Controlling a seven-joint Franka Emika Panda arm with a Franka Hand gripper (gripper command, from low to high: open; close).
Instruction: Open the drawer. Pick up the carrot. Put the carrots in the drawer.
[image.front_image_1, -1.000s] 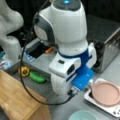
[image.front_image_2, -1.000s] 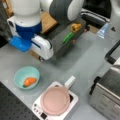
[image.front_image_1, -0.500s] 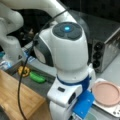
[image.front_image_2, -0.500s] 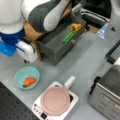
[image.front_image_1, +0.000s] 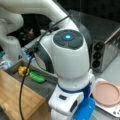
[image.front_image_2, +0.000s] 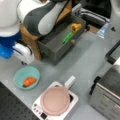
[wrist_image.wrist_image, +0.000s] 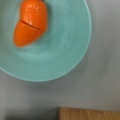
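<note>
Hanging at 9 o'clock in a front view, the gripper (image.front_image_2: 24, 58) sits just above and beside the bowl (image.front_image_2: 17, 75). Its white body and blue wrist are a little lower and closer to the bowl than half a second ago. Its fingers do not show, so I cannot tell whether the jaws are apart or together, and nothing is seen in them.

The carrot (image.front_image_2: 29, 81) lies in the bowl at about 8 o'clock, where it lay before. In the wrist view the carrot (wrist_image.wrist_image: 31, 22) fills the 11 o'clock corner, resting on the bowl's (wrist_image.wrist_image: 72, 50) floor, with a strip of wood at 6 o'clock.

Right of the gripper the drawer (image.front_image_2: 53, 48) stands pulled open, as it already did a second ago. Inside are a green vegetable (image.front_image_2: 67, 37) near its middle and a yellow lump (image.front_image_2: 75, 26) toward 1 o'clock, apart from each other. The carrot is well apart from the drawer, not in it.

At 6 o'clock a pink plate (image.front_image_2: 55, 100) sits unmoved, and the toaster oven (image.front_image_2: 107, 92) is at 4 o'clock.

In a front view the arm's (image.front_image_1: 67, 60) large joint has sunk lower and now covers the centre. The yellow lump (image.front_image_1: 23, 70) and green vegetable (image.front_image_1: 37, 77) lie at 9 o'clock in the drawer (image.front_image_1: 47, 87), and the plate (image.front_image_1: 107, 93) is at 4 o'clock.
</note>
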